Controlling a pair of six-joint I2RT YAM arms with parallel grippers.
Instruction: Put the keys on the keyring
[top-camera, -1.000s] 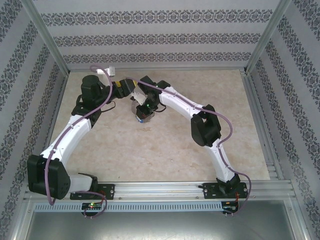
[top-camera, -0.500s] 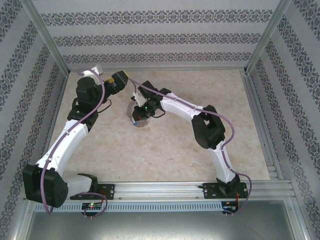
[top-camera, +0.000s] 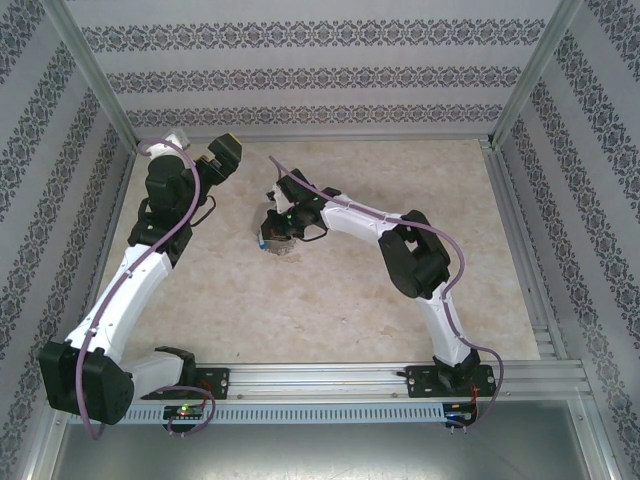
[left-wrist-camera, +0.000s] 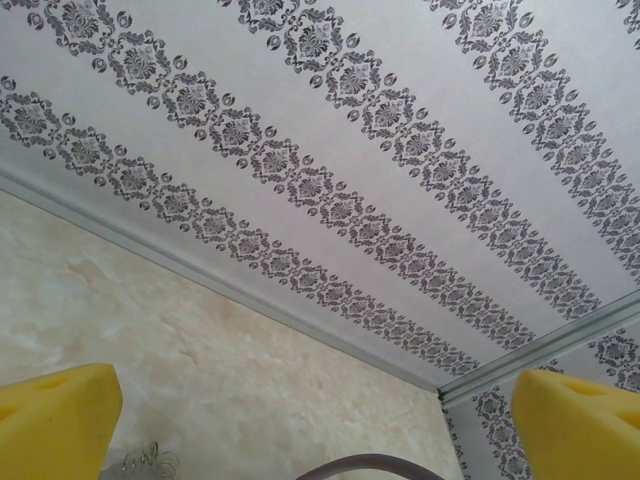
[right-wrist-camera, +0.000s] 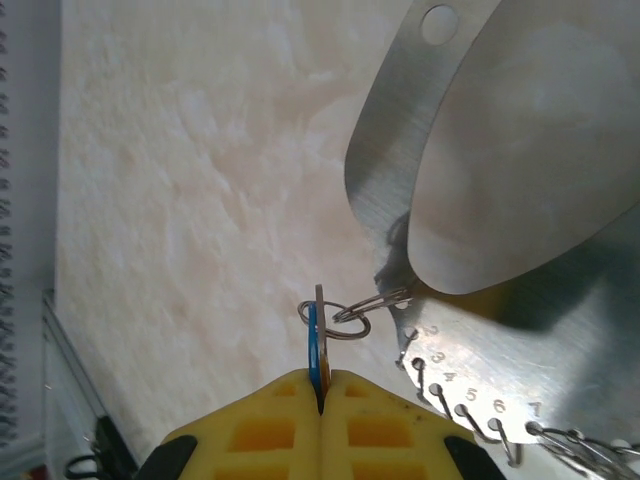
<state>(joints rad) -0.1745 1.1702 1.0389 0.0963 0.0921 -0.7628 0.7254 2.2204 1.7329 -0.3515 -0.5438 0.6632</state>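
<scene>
My right gripper (right-wrist-camera: 322, 385) is shut on the keys (right-wrist-camera: 318, 345), seen edge-on: a blue head with a second thin blade pressed against it. A small wire ring (right-wrist-camera: 337, 322) passes through the key heads. It links to the keyring (right-wrist-camera: 560, 340), a silvery metal plate with numbered holes and wire loops along its edge. In the top view, my right gripper (top-camera: 272, 236) holds this bundle low over the table (top-camera: 330, 300), with the keyring (top-camera: 278, 249) under it. My left gripper (top-camera: 222, 158) is raised at the back left, its yellow fingers (left-wrist-camera: 50, 420) wide open with nothing between them.
Patterned walls (top-camera: 320, 80) close the cell at the back and sides, with metal posts (top-camera: 95, 80) at the corners. A grey cable (left-wrist-camera: 370, 465) arcs across the bottom of the left wrist view. The table (right-wrist-camera: 180, 200) is bare pale marble.
My left gripper opened wide and pulled away from the right gripper toward the back left, tilting up. My right gripper shifted slightly left, still shut on the keys.
</scene>
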